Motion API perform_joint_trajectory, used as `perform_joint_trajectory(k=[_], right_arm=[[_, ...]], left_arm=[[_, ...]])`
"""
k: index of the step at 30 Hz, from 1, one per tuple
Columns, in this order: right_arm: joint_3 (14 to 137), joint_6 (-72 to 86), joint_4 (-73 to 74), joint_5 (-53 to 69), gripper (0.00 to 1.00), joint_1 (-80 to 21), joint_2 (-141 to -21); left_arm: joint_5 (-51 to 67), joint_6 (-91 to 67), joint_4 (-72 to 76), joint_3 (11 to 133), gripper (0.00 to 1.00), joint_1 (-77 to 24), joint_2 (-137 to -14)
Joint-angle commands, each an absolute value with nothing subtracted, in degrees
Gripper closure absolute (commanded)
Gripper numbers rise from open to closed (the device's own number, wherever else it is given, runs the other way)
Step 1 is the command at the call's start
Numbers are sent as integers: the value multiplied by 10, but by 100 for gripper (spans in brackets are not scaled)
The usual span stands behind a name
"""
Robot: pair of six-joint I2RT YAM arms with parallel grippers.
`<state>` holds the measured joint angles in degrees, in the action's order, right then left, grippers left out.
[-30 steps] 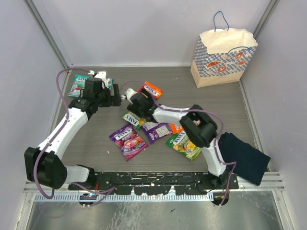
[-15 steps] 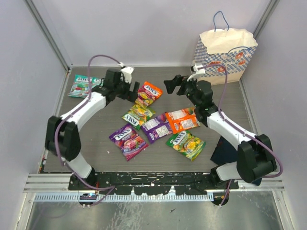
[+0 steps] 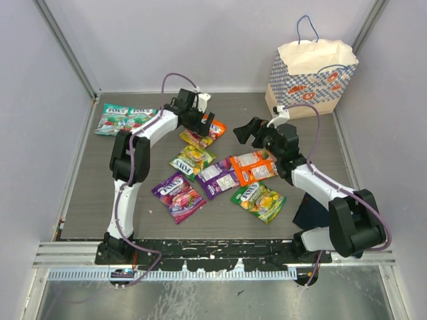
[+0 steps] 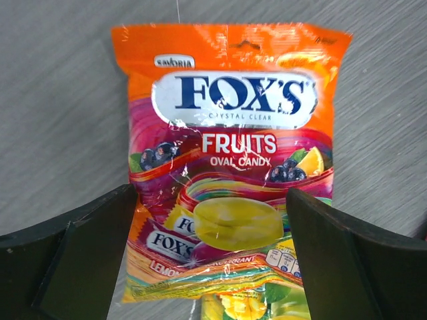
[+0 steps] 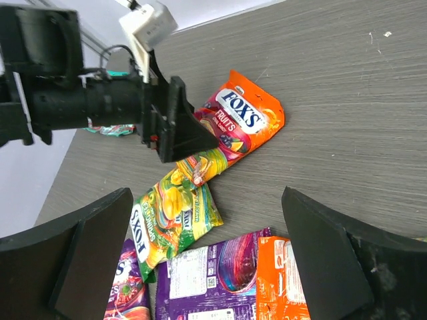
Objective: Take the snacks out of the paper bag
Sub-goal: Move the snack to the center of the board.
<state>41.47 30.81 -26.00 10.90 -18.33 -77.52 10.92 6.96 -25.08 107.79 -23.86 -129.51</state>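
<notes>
Left pincer (image 4: 210, 227) spread wide, poised over orange packet (image 4: 230, 133), one finger either side of its lower half; contact unclear. Right pincer (image 5: 210, 243) equally wide, empty, facing same packet from the right. Remaining snacks lie flat mid-worktop (image 3: 100, 180): green-yellow packets (image 3: 192, 160), purple packets (image 3: 177, 195), second orange packet (image 3: 253, 167); teal packets (image 3: 125, 119) far left. Paper bag (image 3: 310, 80) upright in far right corner, apart from packets, interior unseen.
</notes>
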Motion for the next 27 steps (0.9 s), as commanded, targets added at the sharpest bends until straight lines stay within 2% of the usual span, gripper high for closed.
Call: perform_joint_trajectory(k=[1,13,27], right_arm=[[412,327,-283,116,0,-172,-737],[401,346,-304,159,0,-157,-739],[409,358,-316,189,0,-155,-759]], left_arm=[[64,15,-285,1103,6,-244,-1302],[-125,-88,-299,1119,2,-200,-1347],[-150,-98,-319,1157,0,-148,-1365]])
